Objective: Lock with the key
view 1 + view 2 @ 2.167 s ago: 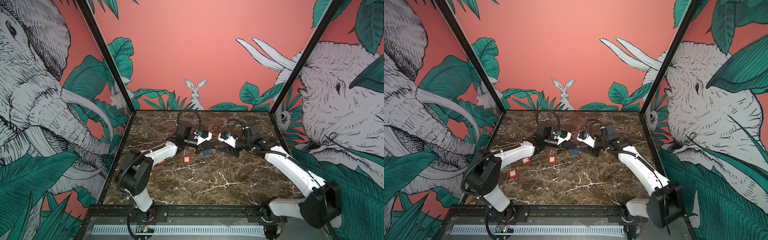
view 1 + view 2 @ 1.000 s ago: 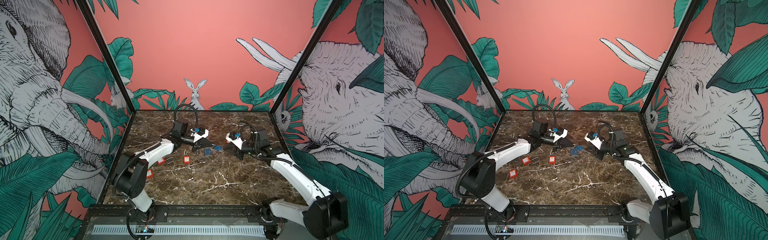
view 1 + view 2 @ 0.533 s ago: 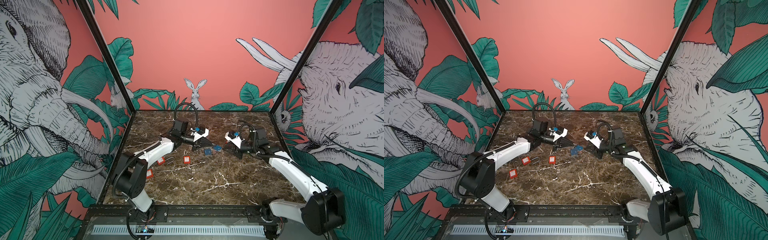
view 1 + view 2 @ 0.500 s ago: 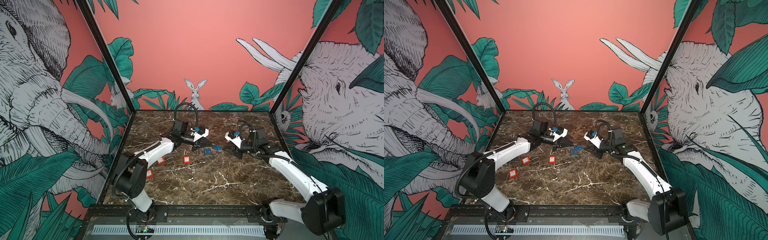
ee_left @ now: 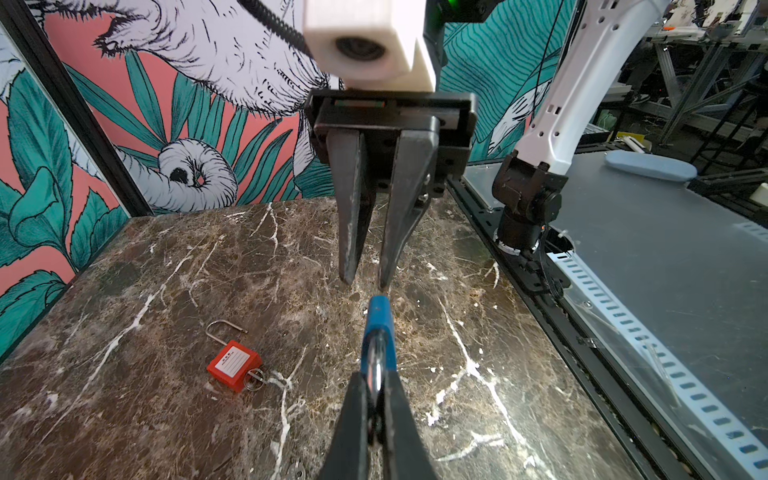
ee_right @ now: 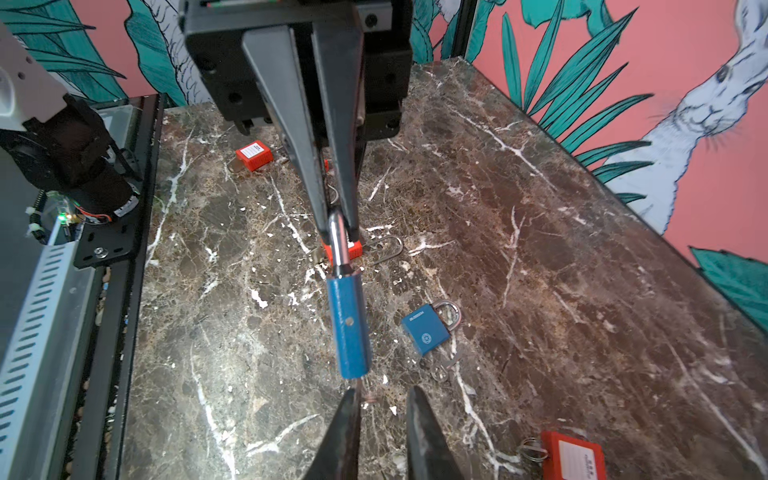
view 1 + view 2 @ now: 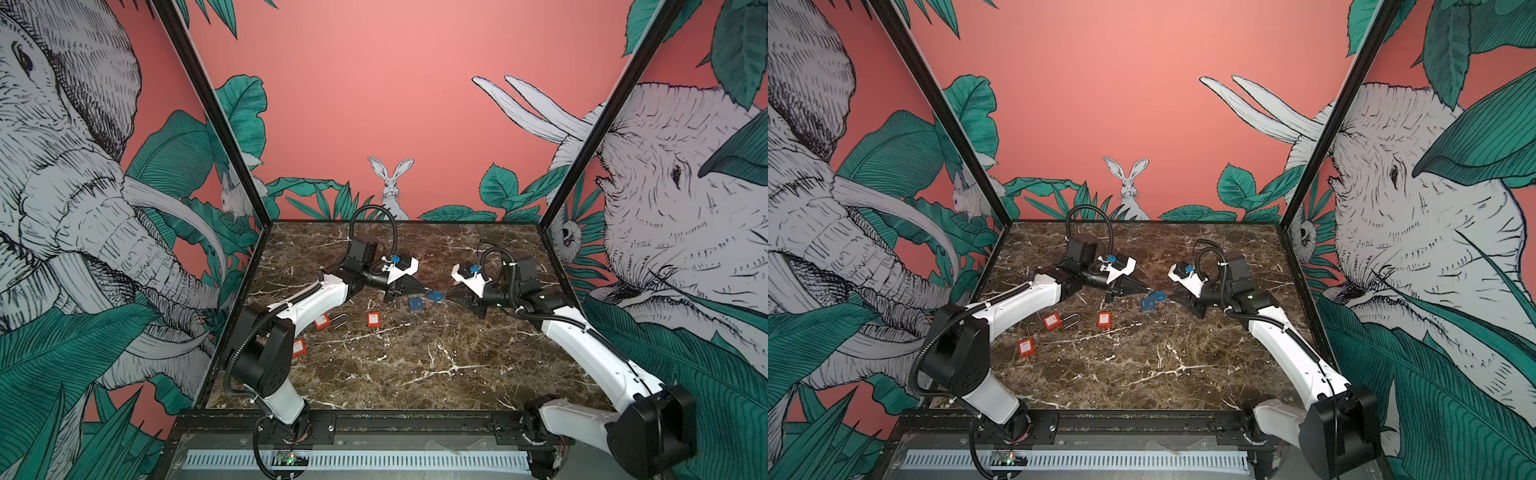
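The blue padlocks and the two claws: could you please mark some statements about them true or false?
The left claw pinches the shackle of a blue metal padlock. True.
The right claw is shut on that padlock's body. False: its jaws stand apart, close to its end.
A second blue metal padlock lies on the brown marble tabletop. True.
Only one red plastic padlock is on the tabletop. False: three red plastic padlocks lie there.

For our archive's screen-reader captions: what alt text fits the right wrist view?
The left gripper holds a blue padlock by its shackle above the marble table, facing the right gripper, fingertips parted. A second blue padlock and red padlocks lie on it.
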`<state>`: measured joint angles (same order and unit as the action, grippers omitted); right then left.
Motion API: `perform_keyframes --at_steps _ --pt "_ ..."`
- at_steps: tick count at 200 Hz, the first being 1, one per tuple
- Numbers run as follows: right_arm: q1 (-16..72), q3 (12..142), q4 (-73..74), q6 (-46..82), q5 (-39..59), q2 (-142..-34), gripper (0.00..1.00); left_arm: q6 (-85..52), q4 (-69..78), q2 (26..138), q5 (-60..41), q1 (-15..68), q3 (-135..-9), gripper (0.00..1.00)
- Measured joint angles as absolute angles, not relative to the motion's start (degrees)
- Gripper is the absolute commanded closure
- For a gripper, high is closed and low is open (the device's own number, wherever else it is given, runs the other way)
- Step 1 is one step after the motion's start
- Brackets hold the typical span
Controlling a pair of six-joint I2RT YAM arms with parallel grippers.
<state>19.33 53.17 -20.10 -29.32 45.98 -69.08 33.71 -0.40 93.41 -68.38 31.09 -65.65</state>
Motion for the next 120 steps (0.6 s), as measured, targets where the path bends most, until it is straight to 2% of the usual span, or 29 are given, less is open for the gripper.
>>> perform_keyframes --at_steps 46,79,120 --pt "19.8 53.2 -21.3 -29.4 47.3 -71.2 0.82 34.2 -1.7 93.4 -68.2 31.2 -65.6 1.00" --pt "19.9 53.2 -21.9 -29.5 47.6 -71.3 0.70 34.3 -1.9 93.4 -68.1 31.5 -65.7 1.00" --pt "20.1 53.2 -22.0 -29.7 47.7 -70.9 0.70 34.6 -1.9 93.4 -67.9 31.5 -65.7 1.00"
